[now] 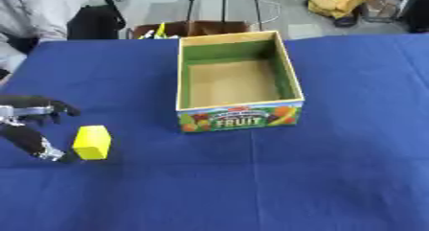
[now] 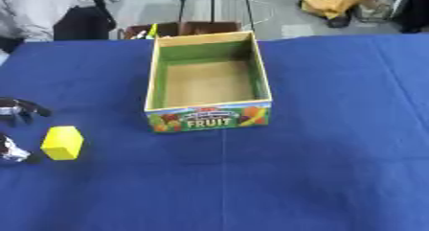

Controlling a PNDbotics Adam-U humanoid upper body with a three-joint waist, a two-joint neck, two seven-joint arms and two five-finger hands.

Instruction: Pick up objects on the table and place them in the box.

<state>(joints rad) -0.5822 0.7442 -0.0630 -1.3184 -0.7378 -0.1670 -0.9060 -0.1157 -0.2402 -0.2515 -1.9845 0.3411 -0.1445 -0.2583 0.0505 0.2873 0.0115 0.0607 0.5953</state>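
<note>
In the left eye view, the left robot hand (image 1: 29, 124) sits at the left edge of the blue counter (image 1: 352, 167), spread and grasping nothing: the upper fingers (image 1: 50, 108) arch out above and the thumb (image 1: 38, 146) reaches low, its silver tip just beside the yellow block (image 1: 92, 142). The block stands to the hand's right, apparently in the mouth of that gap but not yet enclosed, and I cannot tell whether the thumb tip touches it. To do this step well, I judge the hand should slide a little further right so the block sits squarely between thumb and fingers before closing, then lift straight up to clear the wall of the fruit box (image 1: 239, 119), which stands well apart to the right and looks empty. In the right eye view, only part of the left robot hand (image 2: 16, 111) shows at the frame's edge, again unclenched, with the yellow block just right of it. The right robot hand appears in neither view.
</note>
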